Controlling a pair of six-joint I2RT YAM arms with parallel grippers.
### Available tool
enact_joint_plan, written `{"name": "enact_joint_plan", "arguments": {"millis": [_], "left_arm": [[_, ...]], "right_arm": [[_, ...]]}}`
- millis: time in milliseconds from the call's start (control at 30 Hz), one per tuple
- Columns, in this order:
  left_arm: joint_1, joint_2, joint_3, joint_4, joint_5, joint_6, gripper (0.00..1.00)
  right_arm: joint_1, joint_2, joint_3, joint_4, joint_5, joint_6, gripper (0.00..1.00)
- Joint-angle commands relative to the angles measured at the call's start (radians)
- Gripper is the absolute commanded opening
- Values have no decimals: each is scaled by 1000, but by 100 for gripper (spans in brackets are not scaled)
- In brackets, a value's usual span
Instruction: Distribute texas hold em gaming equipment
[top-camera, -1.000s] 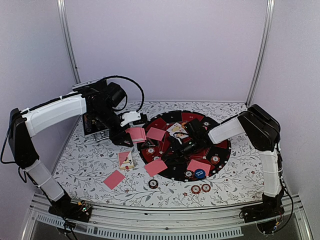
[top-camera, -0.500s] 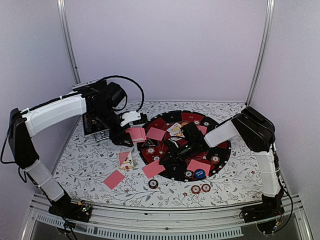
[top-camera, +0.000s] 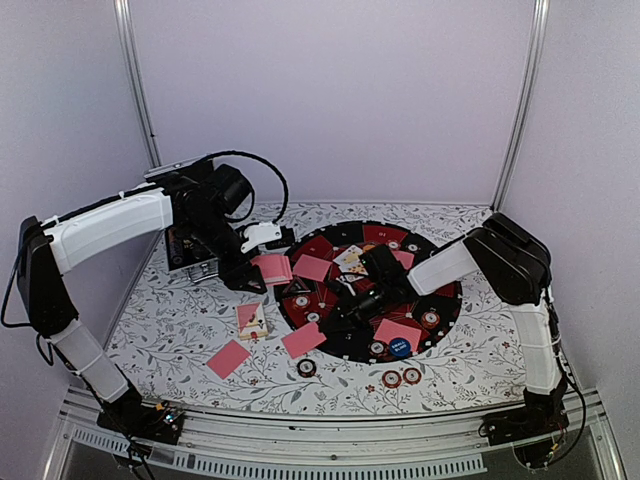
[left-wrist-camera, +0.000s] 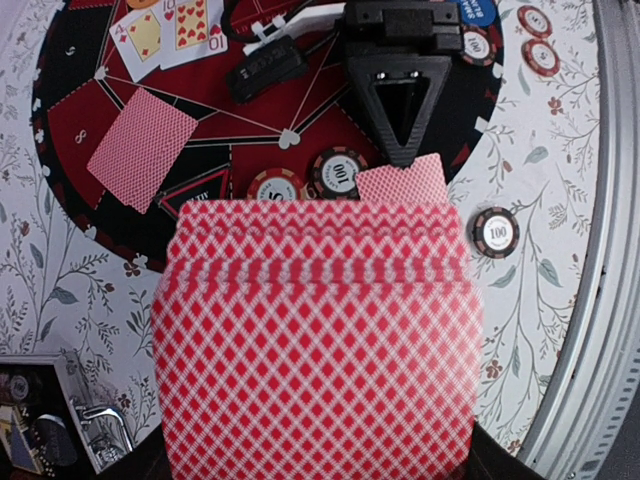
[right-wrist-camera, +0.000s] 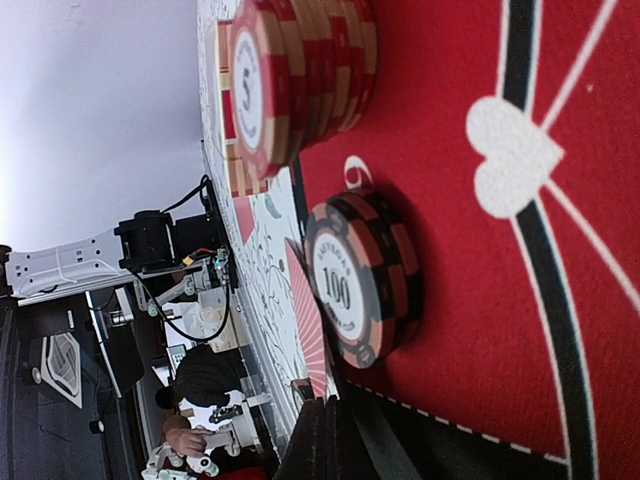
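— Pale lilac walls (top-camera: 330, 100) all round, white floral tablecloth (top-camera: 180, 320) below, round black-and-red felt mat (top-camera: 372, 232) right of centre. Anything different from a second ago?

— Yes, on the right arm (top-camera: 450, 262). Reaches further across the mat now, and has snapped the right gripper (left-wrist-camera: 405, 158) from wide apart to fully closed.

— Closed on what?

— On the top edge of a single pink-backed playing card (left-wrist-camera: 400, 184), going by the left wrist view. Lies at the mat's near-left rim, partly over the cloth, shifted slightly toward the near-left since then.

— And the white left arm (top-camera: 110, 225)?

— Unmoved. Keeps the left gripper (top-camera: 258, 275) clamped on the thick pink-backed deck (left-wrist-camera: 315, 340), held above the cloth just left of the mat.

— Meaning for the deal?

— Probably marks the pick-up of one card for another seat. Leaves lifting and placing to do. Calls for a low, slow lift, to avoid slipping out of an edge pinch.

— Smaller bits?

— Loose pink-backed card (top-camera: 228, 358) on the cloth near the front, playing-card box (top-camera: 256, 326) just behind it. Stack of red-and-white chips (right-wrist-camera: 300, 70) and dark brown chip stack marked 100 (right-wrist-camera: 350, 290) on the mat near the closed fingers, close together but apart. Blue button disc (top-camera: 400, 348) at the mat's near edge.
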Motion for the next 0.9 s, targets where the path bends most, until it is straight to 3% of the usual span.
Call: {"name": "enact_joint_plan", "arguments": {"millis": [0, 167, 400, 867], "left_arm": [[6, -33, 13, 1, 9, -4, 0], [6, -33, 12, -2, 10, -4, 0], [7, -39, 4, -3, 6, -4, 0], [7, -39, 9, -2, 8, -4, 0]], "right_arm": [[-4, -93, -24, -13, 3, 7, 0], [-86, -236, -70, -84, 39, -35, 0], [-178, -386, 19, -459, 272, -229, 0], [-178, -424, 354, -903, 991, -449, 0]]}}
